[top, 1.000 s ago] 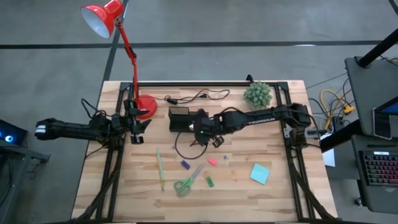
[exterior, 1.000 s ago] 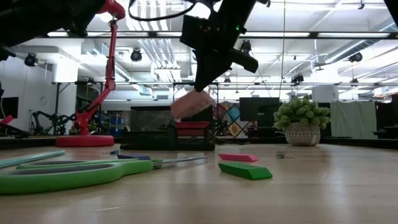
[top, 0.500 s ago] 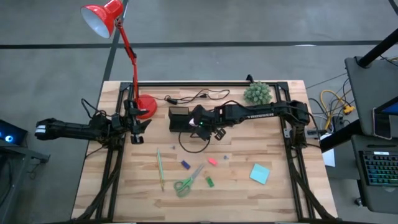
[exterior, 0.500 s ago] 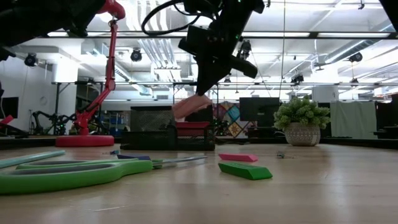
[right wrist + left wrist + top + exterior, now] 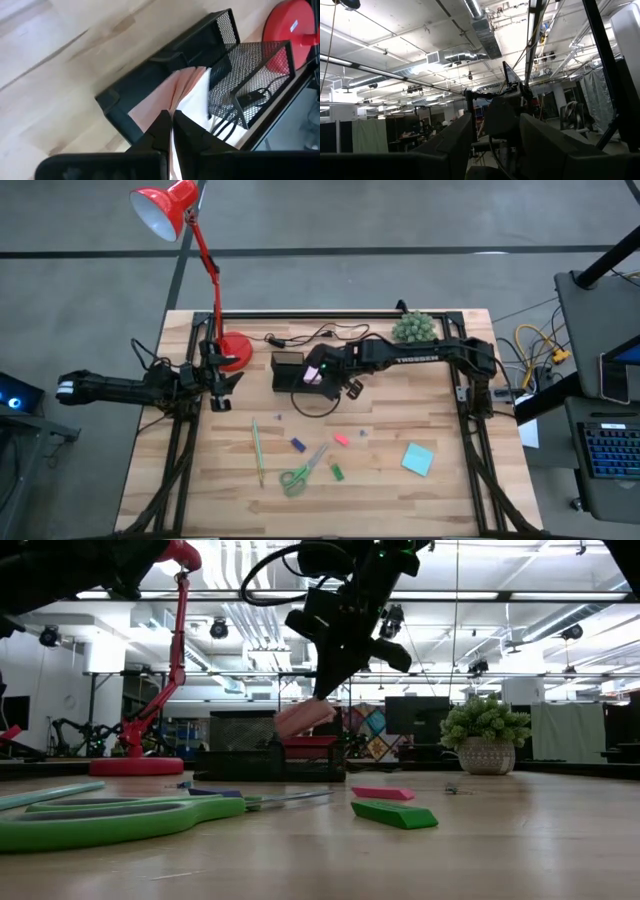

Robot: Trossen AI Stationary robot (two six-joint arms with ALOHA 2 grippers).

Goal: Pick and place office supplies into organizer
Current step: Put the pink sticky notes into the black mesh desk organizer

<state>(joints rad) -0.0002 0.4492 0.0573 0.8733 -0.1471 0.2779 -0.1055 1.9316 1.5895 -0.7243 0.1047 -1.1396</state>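
My right gripper hangs over the black mesh organizer, shut on a pink sticky-note pad. The organizer stands at the far middle of the table, with a taller mesh section and a low tray. On the near half of the table lie green-handled scissors, a thin green pencil, a teal sticky pad and small purple, pink and green pieces. My left gripper waits open at the table's left edge, pointing up into the room. My right gripper pinches one edge of the pink pad between its two fingers, coming from above and slanting down toward the far left. The pad hangs tilted below the fingers, its sheets fanning apart, its free end just above the organizer's low tray.
A red lamp's round base stands left of the organizer, and its arm rises past the far edge. A black cable lies behind the organizer, a potted plant at the far right. Bare wood lies between the organizer and the loose supplies.
My right gripper has carried the pink pad toward the table's far edge and a little left, from in front of the organizer to above it, rolling its wrist on the way. The pad stays pinched and lifted clear. The left arm has kept still.
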